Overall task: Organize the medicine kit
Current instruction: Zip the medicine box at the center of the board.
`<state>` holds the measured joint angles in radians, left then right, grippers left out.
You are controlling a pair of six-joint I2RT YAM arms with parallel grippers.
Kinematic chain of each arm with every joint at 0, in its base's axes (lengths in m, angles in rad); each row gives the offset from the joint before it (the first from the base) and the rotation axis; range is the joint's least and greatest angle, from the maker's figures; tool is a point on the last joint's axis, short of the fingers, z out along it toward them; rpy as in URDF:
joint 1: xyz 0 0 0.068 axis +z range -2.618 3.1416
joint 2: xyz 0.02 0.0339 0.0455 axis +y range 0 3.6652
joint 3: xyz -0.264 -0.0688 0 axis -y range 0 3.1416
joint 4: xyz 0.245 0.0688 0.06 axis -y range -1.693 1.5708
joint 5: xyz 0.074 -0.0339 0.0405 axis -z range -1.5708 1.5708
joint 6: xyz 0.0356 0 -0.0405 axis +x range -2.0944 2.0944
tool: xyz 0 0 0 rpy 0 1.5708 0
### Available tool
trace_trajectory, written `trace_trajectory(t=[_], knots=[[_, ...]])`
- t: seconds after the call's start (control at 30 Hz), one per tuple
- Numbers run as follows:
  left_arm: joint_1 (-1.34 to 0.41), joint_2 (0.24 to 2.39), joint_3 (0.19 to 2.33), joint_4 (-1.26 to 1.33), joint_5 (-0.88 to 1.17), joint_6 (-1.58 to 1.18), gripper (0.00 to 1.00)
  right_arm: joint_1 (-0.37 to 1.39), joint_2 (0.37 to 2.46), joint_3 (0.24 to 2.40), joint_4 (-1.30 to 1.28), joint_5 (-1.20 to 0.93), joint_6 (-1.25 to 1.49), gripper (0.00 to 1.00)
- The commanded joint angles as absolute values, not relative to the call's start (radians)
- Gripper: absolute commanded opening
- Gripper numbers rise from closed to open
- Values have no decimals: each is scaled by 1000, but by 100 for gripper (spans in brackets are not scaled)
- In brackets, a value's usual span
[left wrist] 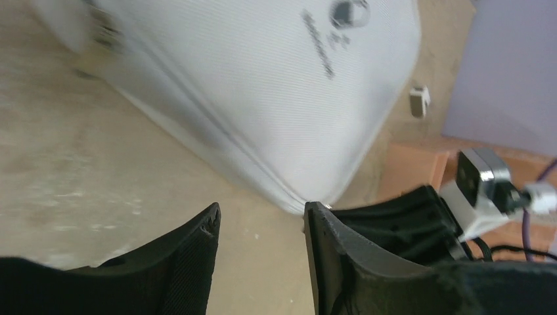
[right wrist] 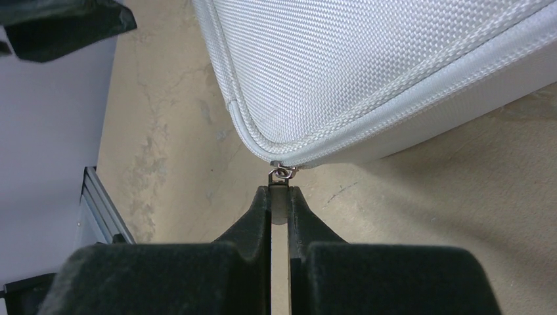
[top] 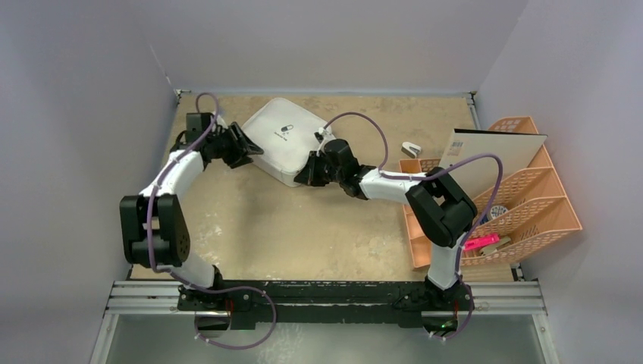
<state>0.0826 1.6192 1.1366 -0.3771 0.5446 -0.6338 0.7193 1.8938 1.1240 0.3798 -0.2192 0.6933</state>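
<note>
My left wrist view blurs the medicine kit point(left wrist: 263, 92); I can't read its lid lettering point(left wrist: 320, 44). The right gripper point(right wrist: 280, 193) hides most of the zipper pull point(right wrist: 281, 173). A white object point(top: 410, 149) is too small to identify.

One medicine kit point(top: 282, 140) with one zipper pull point(right wrist: 281, 172) on one tabletop point(top: 303, 227). Two arms: one left end effector point(left wrist: 263, 211), one right end effector point(right wrist: 280, 193). Right side: one orange organizer point(top: 542, 216), one flat card point(top: 497, 155), one pink item point(top: 481, 243), and one small white piece point(top: 410, 149), perhaps a clip.
</note>
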Motion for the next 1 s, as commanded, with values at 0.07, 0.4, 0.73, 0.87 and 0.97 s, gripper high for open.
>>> trace_trajectory(t=[0.07,0.4,0.73,0.87,0.97], knots=[[-79,1568,972,-101,555,-856,48,730,1909,1154,413,-230,714,0],[-204,1637,967,-50,431,-926,47,734,1905,1166,399,-232,700,0],[-229,1688,986,-209,277,-862,14,737,1912,1152,363,-228,678,0],[-228,1706,1013,-266,241,-795,0,733,1886,1142,289,-192,635,0],[-226,1686,1027,-299,205,-745,0,727,1857,1141,244,-149,578,0]])
